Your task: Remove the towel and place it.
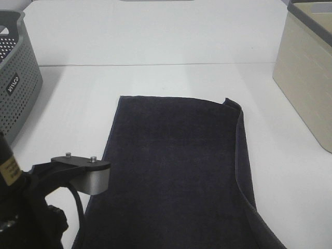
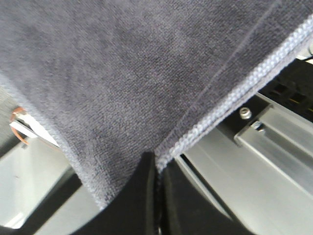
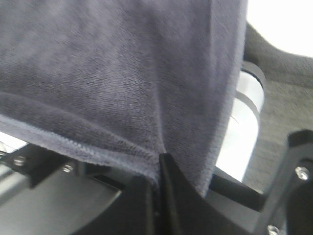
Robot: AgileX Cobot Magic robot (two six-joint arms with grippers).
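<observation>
The dark towel (image 1: 176, 171) is lying stretched along the white table (image 1: 155, 83), between a grey perforated basket (image 1: 15, 88) and a beige basket (image 1: 308, 78). The left gripper (image 2: 156, 162) and right gripper (image 3: 159, 166) are each pinching its hem, jaws clenched.

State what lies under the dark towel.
The towel lies on the white table, visible around it. Left fingers and right fingers pinch its near edge. Anything beneath the cloth is hidden.

Black arm (image 1: 23, 218), silver two-screw bracket (image 1: 96, 179), yellow label (image 1: 7, 171), black left claw fingers (image 2: 139, 196)
</observation>
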